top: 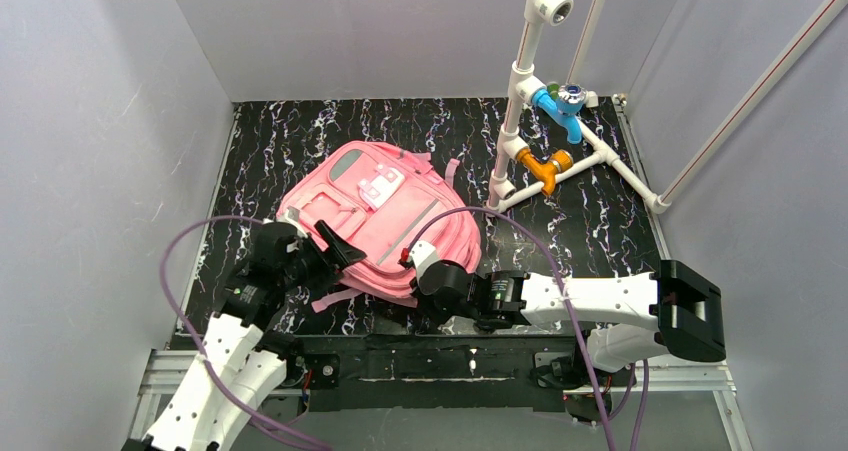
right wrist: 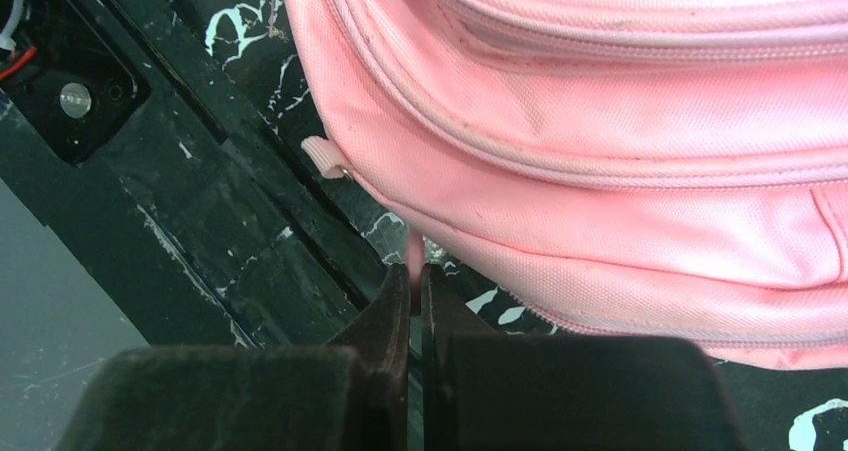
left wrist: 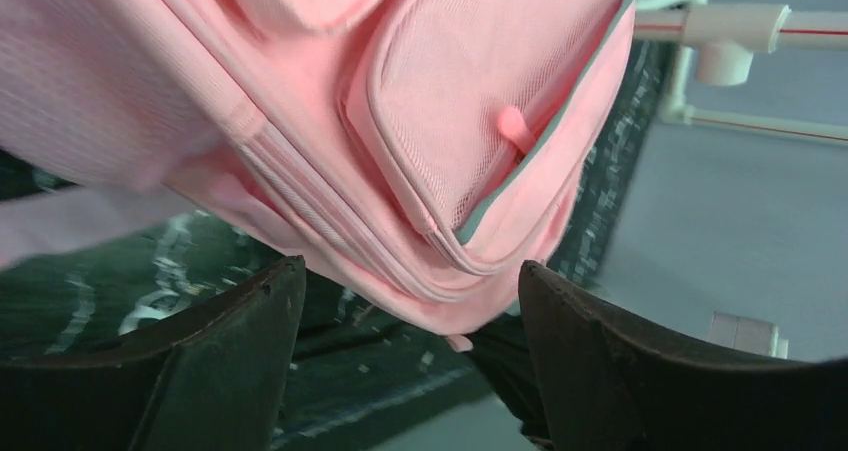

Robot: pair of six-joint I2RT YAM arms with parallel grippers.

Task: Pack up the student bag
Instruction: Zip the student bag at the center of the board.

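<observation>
The student bag point(top: 385, 211), a pink backpack with a white patch and grey strips, lies flat on the black marbled table. At its near left corner my left gripper point(top: 335, 256) stands open. In the left wrist view its dark fingers point(left wrist: 240, 351) flank the bag's lower edge point(left wrist: 420, 171) without touching it. At the bag's near edge, my right gripper point(top: 412, 269) is shut on a thin pink pull tab point(right wrist: 413, 251). The right wrist view has this gripper point(right wrist: 415, 273) pinching the tab just below the bag point(right wrist: 620, 141). A second small pink tab point(right wrist: 322, 156) sticks out to the left.
A white pipe frame point(top: 520, 101) with a blue tap point(top: 560, 106) and an orange valve point(top: 545, 166) stands at the back right. White walls enclose the table. A black rail point(top: 430, 356) runs along the near edge, and purple cables point(top: 175, 261) loop beside the arms.
</observation>
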